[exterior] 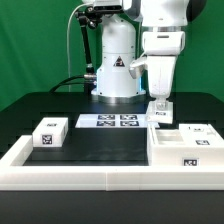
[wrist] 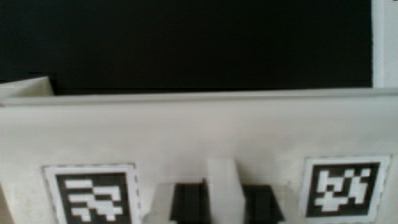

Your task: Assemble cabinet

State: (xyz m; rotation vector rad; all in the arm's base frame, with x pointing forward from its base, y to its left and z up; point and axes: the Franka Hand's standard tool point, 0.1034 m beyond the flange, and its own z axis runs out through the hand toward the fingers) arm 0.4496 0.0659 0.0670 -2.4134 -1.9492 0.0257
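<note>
Gripper [exterior: 160, 101] clamps white panel [exterior: 160, 113] above the cabinet's [exterior: 186, 150] edge.

The exterior view was bright and even, with light falling from above. The white robot base [exterior: 116, 70] looked almost washed out, and the black table [exterior: 100, 148] was dark, with only soft shadows. The wrist view was dimmer and out of focus: the white panel [wrist: 196, 130] looked grey, and its marker tags [wrist: 89, 192] had blurred edges.
</note>
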